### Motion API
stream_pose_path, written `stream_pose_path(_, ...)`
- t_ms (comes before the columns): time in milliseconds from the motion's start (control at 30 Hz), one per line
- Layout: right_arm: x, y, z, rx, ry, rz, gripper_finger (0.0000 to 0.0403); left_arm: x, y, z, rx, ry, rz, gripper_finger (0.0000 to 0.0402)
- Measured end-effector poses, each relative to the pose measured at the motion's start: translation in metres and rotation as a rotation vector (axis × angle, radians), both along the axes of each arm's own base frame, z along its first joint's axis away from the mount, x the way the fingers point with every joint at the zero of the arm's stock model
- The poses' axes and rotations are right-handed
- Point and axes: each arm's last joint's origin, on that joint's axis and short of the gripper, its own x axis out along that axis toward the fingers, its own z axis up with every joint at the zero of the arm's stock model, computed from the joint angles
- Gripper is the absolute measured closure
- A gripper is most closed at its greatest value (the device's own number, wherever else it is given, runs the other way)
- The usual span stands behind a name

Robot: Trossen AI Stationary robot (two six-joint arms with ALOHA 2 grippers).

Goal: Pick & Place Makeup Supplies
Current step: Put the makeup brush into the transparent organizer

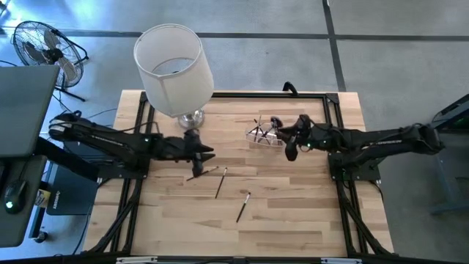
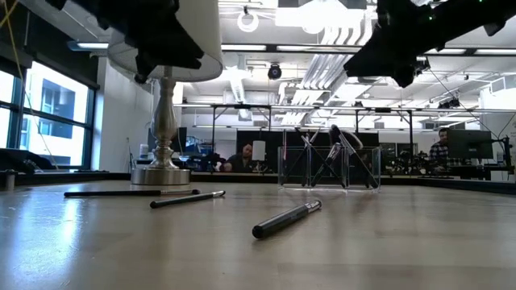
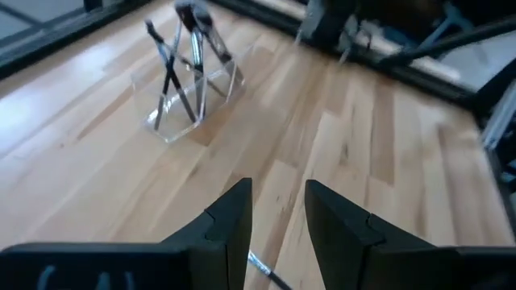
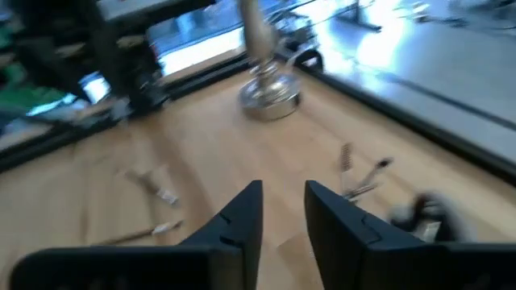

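Note:
Three thin makeup brushes lie flat on the wooden table: one (image 1: 201, 174) just below my left gripper, one (image 1: 220, 182) beside it, and one (image 1: 243, 207) nearer the front edge. They also show in the low view, the first brush (image 2: 133, 192), the second brush (image 2: 187, 199) and the third brush (image 2: 286, 219). Several more supplies stand leaning in a clear cup (image 1: 265, 133), seen as the cup (image 3: 189, 89) from the left wrist. My left gripper (image 1: 211, 155) hovers open above the table; the open gap (image 3: 278, 225) holds nothing. My right gripper (image 1: 286, 145) hangs open beside the cup, likewise with nothing between the fingers (image 4: 282, 217).
A table lamp with a white shade (image 1: 174, 70) stands on its silver base (image 1: 192, 117) at the far left of the table, close to my left arm. A black frame rail (image 1: 242, 94) runs along the table's edges. A fan (image 1: 44, 48) stands off the table.

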Motion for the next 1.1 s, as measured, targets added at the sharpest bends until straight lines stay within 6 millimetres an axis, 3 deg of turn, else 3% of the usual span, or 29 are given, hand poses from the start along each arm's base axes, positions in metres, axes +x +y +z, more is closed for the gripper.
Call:
stream_pose_path(267,0.008,0.024,-0.008,0.009,0.056,0.216,0.0391,0.040,-0.029,0.002,-0.062,0.091,0.069,0.0286)
stream_pose_path(533,0.013,0.046,-0.014,0.015,0.131,0.336,0.0401,0.073,-0.059,0.004,-0.203,0.206,0.177,0.0287)
stream_pose_path(867,0.061,0.063,-0.010,0.008,0.556,0.403,0.0402,0.083,-0.079,0.008,-0.345,0.401,0.387,0.0287)
stream_pose_path(1100,0.101,0.074,-0.034,0.053,0.717,0.485,0.0402,0.071,-0.078,-0.003,-0.341,0.633,0.347,0.0287)
